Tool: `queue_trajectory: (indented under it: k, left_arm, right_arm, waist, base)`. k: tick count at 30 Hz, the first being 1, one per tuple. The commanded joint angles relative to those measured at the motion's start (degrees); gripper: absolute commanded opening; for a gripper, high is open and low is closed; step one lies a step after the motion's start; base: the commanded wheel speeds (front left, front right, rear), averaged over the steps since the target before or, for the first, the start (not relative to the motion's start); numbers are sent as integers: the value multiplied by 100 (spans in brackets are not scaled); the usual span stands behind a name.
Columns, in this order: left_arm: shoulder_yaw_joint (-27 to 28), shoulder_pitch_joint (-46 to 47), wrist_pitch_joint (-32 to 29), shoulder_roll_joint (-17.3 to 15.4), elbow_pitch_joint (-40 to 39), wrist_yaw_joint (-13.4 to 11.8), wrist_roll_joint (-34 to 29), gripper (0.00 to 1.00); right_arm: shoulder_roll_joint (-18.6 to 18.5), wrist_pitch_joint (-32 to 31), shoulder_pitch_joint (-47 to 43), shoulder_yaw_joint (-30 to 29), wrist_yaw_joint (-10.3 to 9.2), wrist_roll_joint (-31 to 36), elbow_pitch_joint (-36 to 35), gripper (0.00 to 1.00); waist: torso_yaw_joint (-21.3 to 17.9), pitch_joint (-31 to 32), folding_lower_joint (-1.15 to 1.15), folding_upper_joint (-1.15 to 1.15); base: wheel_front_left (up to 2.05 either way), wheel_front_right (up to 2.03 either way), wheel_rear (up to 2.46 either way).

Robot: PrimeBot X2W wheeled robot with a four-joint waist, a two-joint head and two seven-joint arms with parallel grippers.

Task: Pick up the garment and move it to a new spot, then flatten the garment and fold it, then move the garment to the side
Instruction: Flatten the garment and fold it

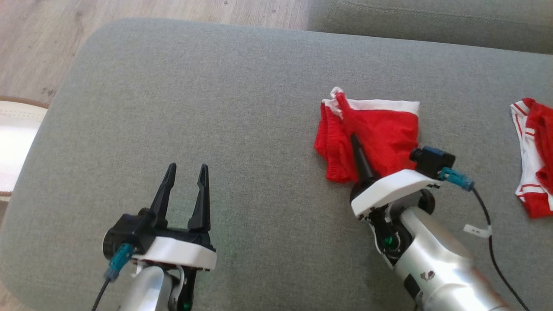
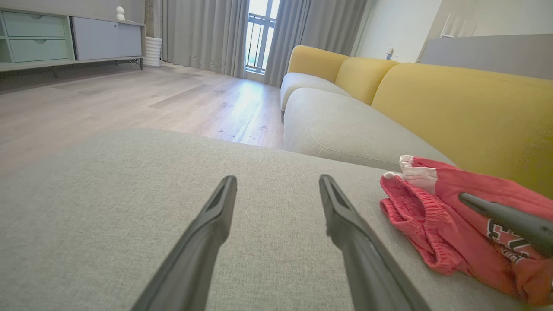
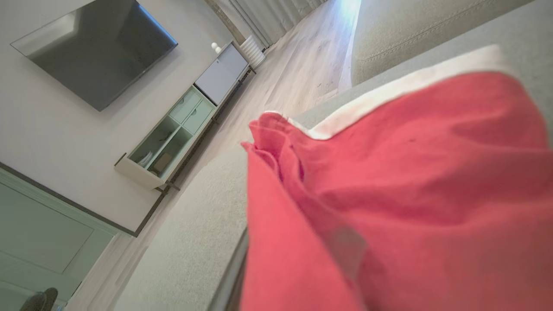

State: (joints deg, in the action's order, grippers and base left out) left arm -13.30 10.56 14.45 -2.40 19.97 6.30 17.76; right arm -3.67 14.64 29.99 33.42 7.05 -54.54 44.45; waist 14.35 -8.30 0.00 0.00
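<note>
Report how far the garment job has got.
Done, apparently: the garment lies on the cushion as a compact, partly folded bundle, its left side bunched. In hand: the right gripper is shut, seemingly on a fold of it; the left gripper hangs open and empty over the cushion. Left: finishing the fold and moving the garment aside.

Living-room furnishings
Grey sofa seat [image 1: 216,108]; yellow backrests [image 2: 453,108]; wooden floor [image 2: 129,99]; wall television [image 3: 95,52]; pale-green sideboard [image 2: 65,39].
</note>
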Motion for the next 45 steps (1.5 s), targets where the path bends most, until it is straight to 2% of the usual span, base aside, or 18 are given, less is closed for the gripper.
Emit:
queue_trajectory:
  k: [1, 11, 14, 17, 20, 23, 28, 31, 34, 38, 45]
  left_arm:
    - [197, 60, 55, -48, -175, -15, 27, 100]
    - [240, 71, 55, -170, -283, -67, -199, 100]
    - [279, 55, 55, -144, -338, -70, -131, 100]
    - [278, 59, 55, -129, -467, -72, -185, 100]
    - [295, 36, 55, -113, -583, -84, -195, 100]
    - [313, 28, 55, -102, -718, -90, -215, 100]
    - [362, 46, 55, -88, -963, -70, -209, 100]
    - [368, 54, 55, -80, -1045, -58, -224, 100]
    - [348, 52, 55, -73, -1075, -47, -246, 100]
    - [356, 25, 55, -65, -1085, -32, -244, 100]
    - [376, -87, 55, -55, -979, 23, -181, 100]
  right_arm:
    - [80, 36, 164, 233, 44, -114, -115, 100]
    - [80, -5, 354, 1384, 44, -667, -210, 100]
    - [80, 5, 443, 1521, 44, -747, -237, 100]
    - [80, 23, 529, 1393, 44, -685, -208, 100]
    - [79, 32, 613, 903, 44, -258, -195, 100]
    - [-4, 34, 552, 119, 44, 611, -337, 100]
    - [-38, 35, -44, -1474, 44, 2137, -961, 100]
    - [25, 35, -493, -2158, 44, 2869, -1463, 100]
    - [61, 35, -888, -2560, 44, 3537, -1887, 100]
    - [76, 35, -1304, -2842, 44, 3923, -2333, 100]
    - [78, 35, -1747, -2952, 44, 3874, -2657, 100]
  waist:
    - [-26, -6, 0, 0]
    - [-242, 28, 0, 0]
    - [-376, 63, 0, 0]
    - [-512, 107, 0, 0]
    - [-684, 139, 0, 0]
    - [-861, 153, 0, 0]
    - [-1109, 157, 0, 0]
    - [-1237, 138, 0, 0]
    - [-1343, 120, 0, 0]
    - [-1425, 103, 0, 0]
    - [-1471, 95, 0, 0]
  base:
    - [0, 0, 0]
    - [0, 0, 0]
    - [0, 0, 0]
    - [0, 0, 0]
    - [0, 0, 0]
    - [0, 0, 0]
    - [0, 0, 0]
    - [0, 0, 0]
    - [0, 0, 0]
    - [0, 0, 0]
    - [0, 0, 0]
